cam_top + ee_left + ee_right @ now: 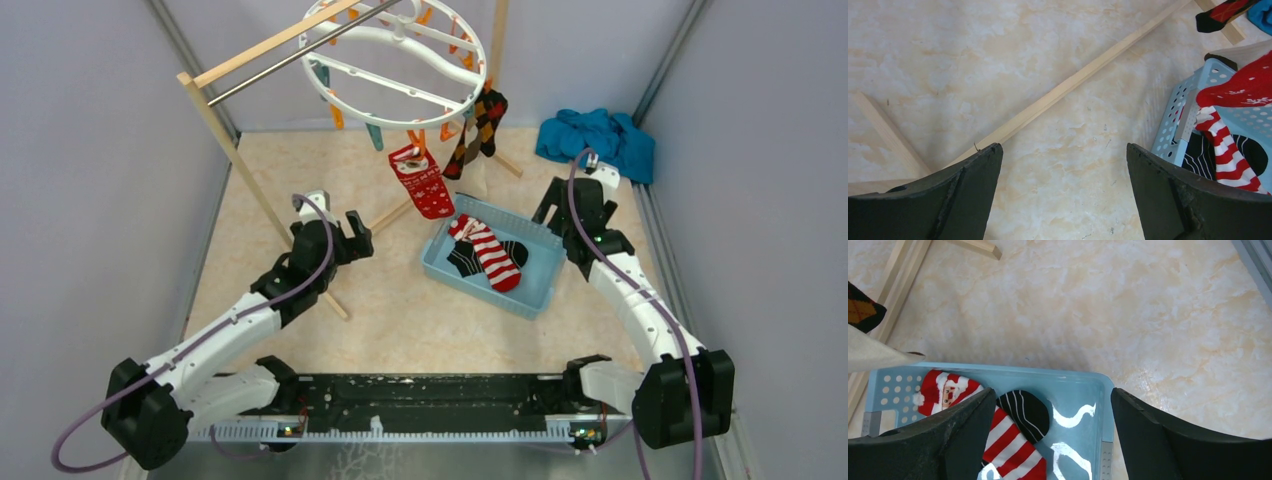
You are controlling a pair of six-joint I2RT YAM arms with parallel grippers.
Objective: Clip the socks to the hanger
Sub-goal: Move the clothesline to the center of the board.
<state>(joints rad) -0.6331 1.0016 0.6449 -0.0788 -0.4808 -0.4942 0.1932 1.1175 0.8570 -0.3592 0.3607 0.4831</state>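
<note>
Marble tabletop (pixel 400 310) under gaping, empty end effectors (pixel 1063 147) (pixel 1052 390); only overhead view shows hanger (pixel 395 80)

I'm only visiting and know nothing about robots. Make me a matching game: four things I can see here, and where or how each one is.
1. striped sock
2. red patterned sock
3. teal cloth heap
4. left claw

A. wide open, holding nothing
B. hanging from the white hanger
C. heaped in the far right corner
D. lying in the blue basket

Pairs: 1-D, 2-B, 3-C, 4-A
</note>
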